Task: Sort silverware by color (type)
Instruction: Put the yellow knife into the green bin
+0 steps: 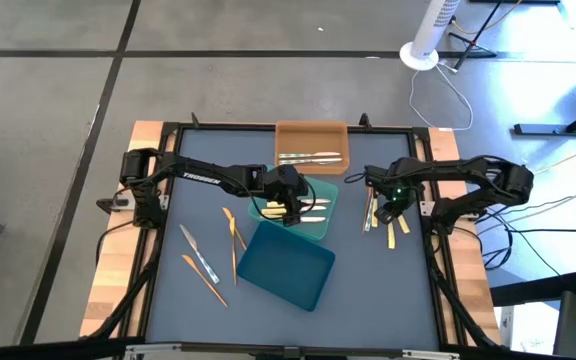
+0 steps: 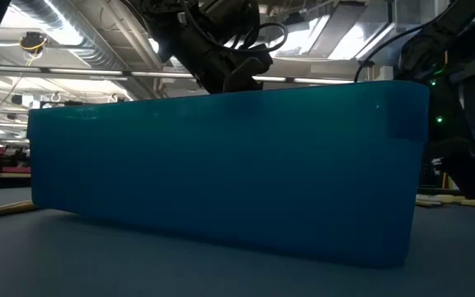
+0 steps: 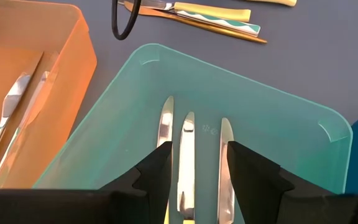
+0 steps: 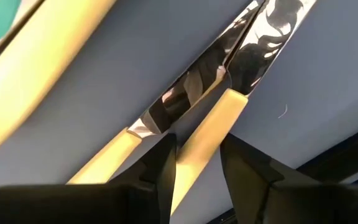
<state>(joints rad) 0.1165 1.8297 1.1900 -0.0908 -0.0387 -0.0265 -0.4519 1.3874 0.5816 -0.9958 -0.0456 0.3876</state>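
We count three trays on the worktop (image 1: 168,290): an orange tray (image 1: 311,134) at the far edge, a teal-green tray (image 1: 320,222) just in front of it, and a dark blue tray (image 1: 298,270) nearest the camera, set at an angle and overlapping the teal one.

Silverware – slim metal pieces, some with shiny silver-grey blades and pale yellow handles, some orange-tan:
- orange tray: at least two pieces (image 3: 14,115) lying side by side, silver-grey ends; exact count unclear.
- teal-green tray: three knives (image 3: 188,143), parallel, silver blades, yellow handles.
- loose on the worktop left of the blue tray: about five pieces (image 1: 208,262) – orange-tan ones plus one silver-grey; they overlap, so the count is rough.
- right of the trays: about five pieces (image 1: 372,212) in a small cluster, mostly yellow handles, mirror-like blades.

Left claw (image 3: 194,168) hangs over the teal-green tray, fingers spread apart with nothing between them; the middle knife lies in the tray below the gap.

Right claw (image 4: 197,158) is low over the right-hand cluster, fingers (image 4: 160,165) on either side of one pale yellow handle (image 4: 213,127). We cannot tell whether they press it or just bracket it. A second yellow-handled knife (image 4: 123,146) lies touching it, blades crossing.

The low view is mostly filled by the blue tray wall.
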